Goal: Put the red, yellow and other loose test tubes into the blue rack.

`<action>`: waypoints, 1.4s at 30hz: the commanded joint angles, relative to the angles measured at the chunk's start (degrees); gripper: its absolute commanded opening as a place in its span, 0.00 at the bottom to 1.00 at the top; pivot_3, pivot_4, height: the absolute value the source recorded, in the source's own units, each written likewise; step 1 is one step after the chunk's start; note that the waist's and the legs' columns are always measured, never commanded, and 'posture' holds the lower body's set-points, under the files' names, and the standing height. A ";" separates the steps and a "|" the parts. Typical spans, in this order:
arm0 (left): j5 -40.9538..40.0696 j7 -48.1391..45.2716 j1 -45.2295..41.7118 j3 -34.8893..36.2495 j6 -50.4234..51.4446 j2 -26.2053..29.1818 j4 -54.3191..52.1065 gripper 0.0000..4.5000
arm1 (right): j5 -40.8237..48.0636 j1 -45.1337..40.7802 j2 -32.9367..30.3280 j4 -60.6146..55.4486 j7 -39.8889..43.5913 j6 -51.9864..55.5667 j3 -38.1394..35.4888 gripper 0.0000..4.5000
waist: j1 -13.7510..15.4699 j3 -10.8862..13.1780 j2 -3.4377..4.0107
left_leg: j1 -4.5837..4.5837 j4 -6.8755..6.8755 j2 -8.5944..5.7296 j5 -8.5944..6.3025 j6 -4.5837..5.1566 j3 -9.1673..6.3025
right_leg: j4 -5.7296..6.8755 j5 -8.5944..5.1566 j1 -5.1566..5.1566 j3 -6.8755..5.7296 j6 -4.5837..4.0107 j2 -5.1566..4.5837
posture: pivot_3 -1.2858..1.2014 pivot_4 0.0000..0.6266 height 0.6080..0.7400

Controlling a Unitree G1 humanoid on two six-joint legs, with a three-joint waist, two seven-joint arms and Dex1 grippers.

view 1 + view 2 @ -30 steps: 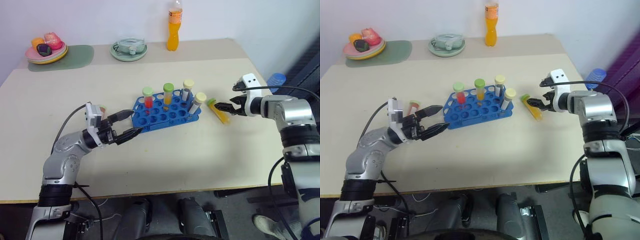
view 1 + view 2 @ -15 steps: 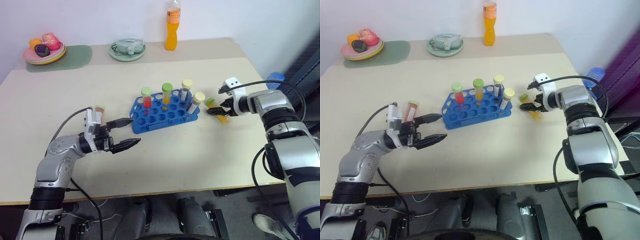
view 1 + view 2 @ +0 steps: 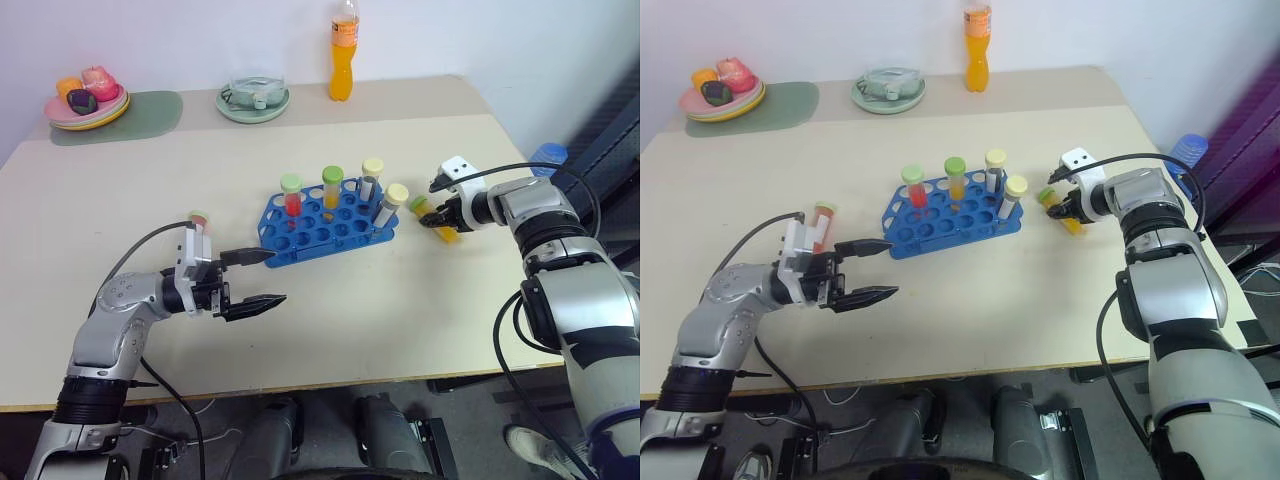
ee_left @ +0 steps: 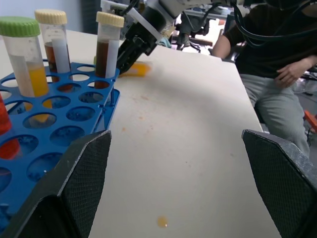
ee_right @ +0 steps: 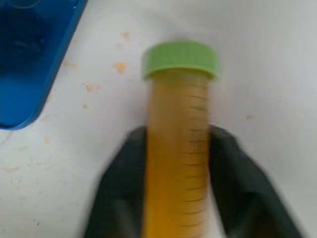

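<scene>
- My right gripper [image 5: 178,163] had closed on the yellow test tube [image 5: 177,148] where it lay on the table [image 3: 400,310] just beside the right end of the blue rack [image 3: 330,225]; the wrist view showed a black finger pressed to each side of the tube's body, green cap pointing away from me.
- The tube lay on its side against the tabletop, not yet lifted, so I judged the step in hand to be the pick-up of this loose tube.
- My left gripper [image 3: 252,278] hovered above the table near the rack's left front corner, fingers spread wide and holding nothing.
- A red tube with a pale cap [image 3: 821,222] lay on the table just behind my left wrist, another loose one yet to be racked.
- Four capped tubes [image 3: 336,190] stood in the rack, three in the back rows and one leaning at the right end of the front row, two green-capped and two cream-capped; most front holes were open.
- The next move, as I read it, called for raising the yellow tube clear of the table, swinging it upright with its cap on top, and lining its lower end over a free hole near the rack's right end.
- The cream-capped tube [image 3: 394,203] at that corner stood close to my path, so I would need to come in from above rather than from the side.
</scene>
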 commanded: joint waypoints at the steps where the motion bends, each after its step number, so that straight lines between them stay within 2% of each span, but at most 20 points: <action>1: -0.51 0.42 -0.46 0.11 -0.24 0.07 -2.44 0.97 | -2.49 -0.61 -1.09 -0.40 2.62 -1.49 1.35 0.18 | 0.01 0.00 0.00 | 0.00 0.00 0.00 0.00 0.00 0.00 | 0.00 0.00 0.00 0.00 0.00 0.00 | 0.52 0.24 1.00; 8: -0.54 1.62 -1.70 -0.53 0.41 -1.03 -2.25 0.97 | -6.95 5.45 -9.28 -8.27 12.65 -8.78 5.51 0.18 | 0.76 0.03 0.05 | 0.00 0.08 -0.04 0.00 0.00 -0.03 | -0.05 0.00 -0.03 -0.07 0.00 -0.04 | 0.52 0.24 1.00; 11: -0.49 1.95 -2.34 -0.95 0.52 -1.51 -1.90 0.97 | -6.61 11.76 -14.21 -17.47 19.51 -9.21 6.22 0.18 | 0.68 0.03 0.05 | 0.00 0.12 -0.06 -0.01 0.01 -0.03 | -0.06 0.00 0.02 -0.09 0.01 -0.06 | 0.52 0.24 1.00; 15: 0.09 1.32 -3.92 -1.99 -0.14 -2.30 -0.03 0.97 | -3.73 24.33 -19.71 -34.93 22.49 -4.57 3.64 0.18 | 0.67 0.02 0.05 | 0.01 0.12 -0.03 -0.02 0.02 -0.06 | -0.05 0.00 0.17 -0.11 0.01 -0.05 | 0.52 0.24 1.00; 18: 0.29 0.49 -5.18 -2.50 -0.46 -2.43 1.32 0.97 | -2.87 30.58 -21.81 -44.18 23.65 0.15 3.09 0.18 | 0.54 -0.01 0.06 | 0.03 0.13 0.00 -0.03 0.03 -0.08 | -0.04 0.00 0.20 -0.12 0.01 -0.05 | 0.52 0.24 1.00; 25: 1.04 -0.79 -7.26 -3.01 -2.01 -2.97 4.35 0.97 | -3.59 33.32 -21.97 -49.71 21.58 4.40 2.87 0.93 | 0.54 -0.06 0.01 | 0.07 0.15 0.02 -0.04 0.04 -0.10 | -0.06 0.00 0.26 -0.12 0.00 -0.05 | 0.52 0.24 1.00; 26: 1.18 -0.65 -7.37 -3.09 -2.23 -3.17 4.46 0.97 | -3.72 33.26 -21.89 -49.74 21.40 4.80 2.91 0.99 | 0.54 -0.06 0.01 | 0.07 0.14 0.02 -0.04 0.04 -0.11 | -0.06 0.00 0.26 -0.12 0.00 -0.05 | 0.52 0.24 1.00; 36: 1.43 0.27 -6.16 -2.66 -2.61 -3.57 3.38 0.97 | -5.39 31.43 -21.72 -48.50 21.71 8.98 5.30 0.99 | 0.53 -0.10 -0.06 | 0.07 0.16 0.02 -0.04 0.05 -0.11 | -0.07 0.00 0.30 -0.11 0.00 -0.06 | 0.52 0.24 1.00; 39: 1.43 0.56 -5.81 -2.69 -2.67 -3.59 3.03 0.97 | -5.55 30.46 -21.17 -47.97 21.91 9.84 5.97 0.80 | 0.47 -0.12 -0.09 | 0.08 0.17 0.02 -0.04 0.05 -0.12 | -0.07 0.00 0.30 -0.11 0.00 -0.06 | 0.52 0.24 1.00; 42: 1.36 0.79 -5.33 -2.62 -2.71 -3.46 2.69 0.97 | -5.58 29.95 -20.78 -48.11 22.56 10.35 6.64 0.49 | 0.49 -0.13 -0.12 | 0.11 0.20 0.02 -0.05 0.05 -0.12 | -0.08 0.00 0.36 -0.11 0.00 -0.06 | 0.52 0.24 1.00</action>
